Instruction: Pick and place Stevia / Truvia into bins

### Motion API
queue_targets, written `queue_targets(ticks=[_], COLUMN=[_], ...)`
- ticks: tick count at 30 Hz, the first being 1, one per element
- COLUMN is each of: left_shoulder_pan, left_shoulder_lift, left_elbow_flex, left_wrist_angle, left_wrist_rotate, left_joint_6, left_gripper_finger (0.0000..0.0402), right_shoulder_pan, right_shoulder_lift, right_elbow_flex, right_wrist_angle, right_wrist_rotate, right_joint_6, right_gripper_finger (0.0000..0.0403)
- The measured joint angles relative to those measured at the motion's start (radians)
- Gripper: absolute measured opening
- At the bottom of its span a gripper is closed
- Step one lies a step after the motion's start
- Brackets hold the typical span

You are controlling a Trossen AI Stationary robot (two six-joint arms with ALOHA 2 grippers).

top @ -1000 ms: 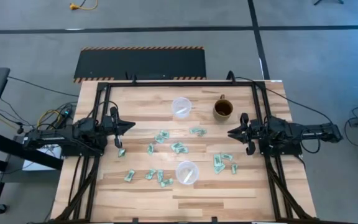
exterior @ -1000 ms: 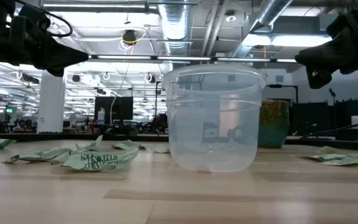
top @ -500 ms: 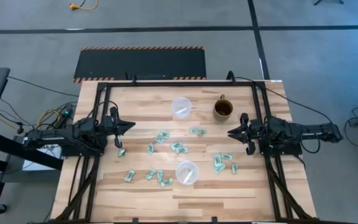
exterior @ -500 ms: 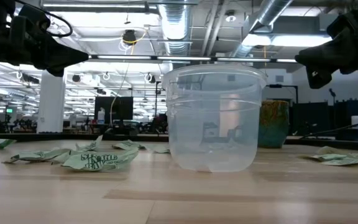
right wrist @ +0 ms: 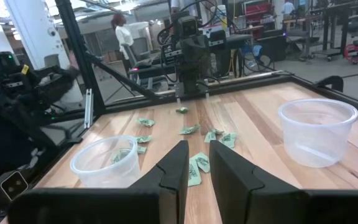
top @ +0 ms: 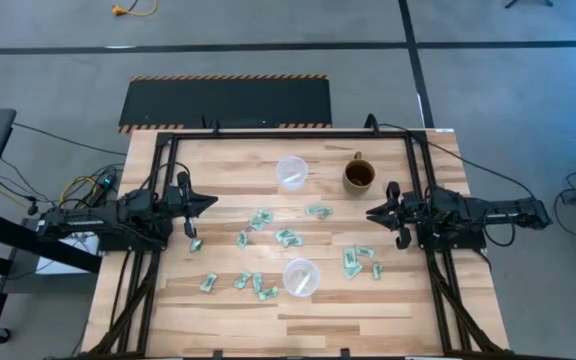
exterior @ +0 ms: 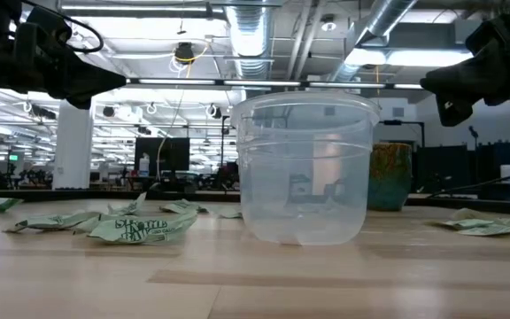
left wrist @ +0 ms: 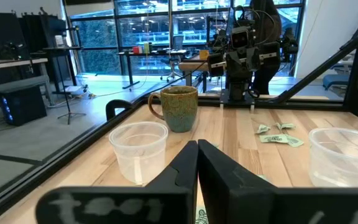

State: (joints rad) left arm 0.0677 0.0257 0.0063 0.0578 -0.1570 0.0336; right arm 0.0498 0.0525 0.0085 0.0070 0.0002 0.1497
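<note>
While both arms wait at the frame's sides, a light wooden table (top: 218,305) stands on grey floor; two bins (top: 292,171) (top: 301,277), one brown mug (top: 359,176); roughly eighteen Stevia / Truvia packets (top: 287,237) lie mid-frame, long axes variously turned; left gripper (top: 208,201) closed empty, right gripper (top: 371,213) slightly parted, empty.

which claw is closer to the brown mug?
Right. The right claw sits just beside and below the brown mug; the left claw is across the table, well past it.
</note>
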Motion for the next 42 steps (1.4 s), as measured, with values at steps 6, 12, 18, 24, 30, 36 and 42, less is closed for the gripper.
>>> queue_targets(ticks=[6,12,18,24,30,36,42], left_shoulder_pan=[0.0,0.0,0.0,0.0,0.0,0.0,0.0], left_shoulder_lift=[0.0,0.0,0.0,0.0,0.0,0.0,0.0], left_elbow_flex=[0.0,0.0,0.0,0.0,0.0,0.0,0.0], left_wrist_angle=[0.0,0.0,0.0,0.0,0.0,0.0,0.015], left_wrist_rotate=[0.0,0.0,0.0,0.0,0.0,-0.005,-0.069], left_joint_6=[0.0,0.0,0.0,0.0,0.001,0.122,0.324], left_gripper_finger=[0.0,0.0,0.0,0.0,0.0,0.0,0.0], right_shoulder_pan=[0.0,0.0,0.0,0.0,0.0,0.0,0.0], right_shoulder_lift=[0.0,0.0,0.0,0.0,0.0,0.0,0.044], right_elbow_flex=[0.0,0.0,0.0,-0.001,0.003,0.106,0.246], right_wrist_angle=[0.0,0.007,0.268,0.573,0.741,0.599,0.359], right_wrist_rotate=[0.0,0.009,0.14,0.159,0.159,0.101,0.089], right_joint_6=[0.0,-0.002,-0.001,-0.001,-0.001,-0.018,-0.004], right_gripper_finger=[0.0058,0.0058,0.0058,0.0058,0.0058,0.0058,0.0058])
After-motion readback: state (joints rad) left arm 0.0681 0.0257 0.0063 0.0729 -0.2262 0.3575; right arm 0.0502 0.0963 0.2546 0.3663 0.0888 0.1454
